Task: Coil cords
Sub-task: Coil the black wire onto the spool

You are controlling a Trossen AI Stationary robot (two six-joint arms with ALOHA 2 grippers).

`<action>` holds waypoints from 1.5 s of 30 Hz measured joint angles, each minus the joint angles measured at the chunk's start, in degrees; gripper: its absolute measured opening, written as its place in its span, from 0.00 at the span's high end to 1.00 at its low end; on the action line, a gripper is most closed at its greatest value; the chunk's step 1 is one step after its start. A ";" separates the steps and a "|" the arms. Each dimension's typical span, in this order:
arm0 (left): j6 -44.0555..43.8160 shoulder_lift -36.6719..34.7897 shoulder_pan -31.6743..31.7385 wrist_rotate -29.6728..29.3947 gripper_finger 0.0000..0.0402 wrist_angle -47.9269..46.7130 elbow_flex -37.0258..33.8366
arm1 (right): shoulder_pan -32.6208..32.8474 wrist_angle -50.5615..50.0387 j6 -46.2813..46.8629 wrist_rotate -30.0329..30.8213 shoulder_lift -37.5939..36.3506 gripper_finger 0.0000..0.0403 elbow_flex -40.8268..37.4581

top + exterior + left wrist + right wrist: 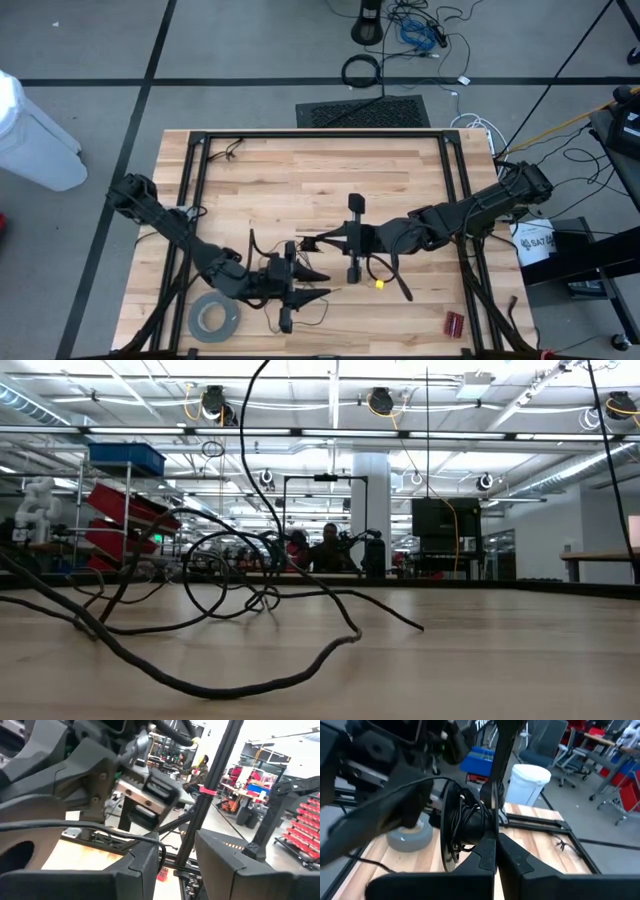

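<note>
A black spool wound with cord is pinched by its rim between the pressed-together fingers of the right gripper at mid-table, clear of the edges, while the left gripper just beside is held parted.

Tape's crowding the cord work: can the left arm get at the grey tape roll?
Probably yes: the tape roll lies uncovered behind the open left hand, beside that arm; it would have to pull back.

Wide bare wood lies open across the far half of the table. Near the front edge it's crowded: the tape roll, the loose cords, and possibly a small red object block passage.
</note>
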 joint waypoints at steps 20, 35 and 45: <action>1.71 -1.19 -12.05 -0.63 0.67 -7.90 0.04 | 1.29 -4.66 -1.47 -0.04 -6.77 1.00 -0.02; -2.17 -3.99 -18.30 -5.77 0.67 -24.90 0.04 | 5.66 -6.94 0.81 0.11 -8.04 1.00 -0.02; -6.48 -5.05 -18.23 -7.84 0.54 -30.20 0.07 | 7.63 -7.10 2.55 0.06 -8.04 1.00 -0.02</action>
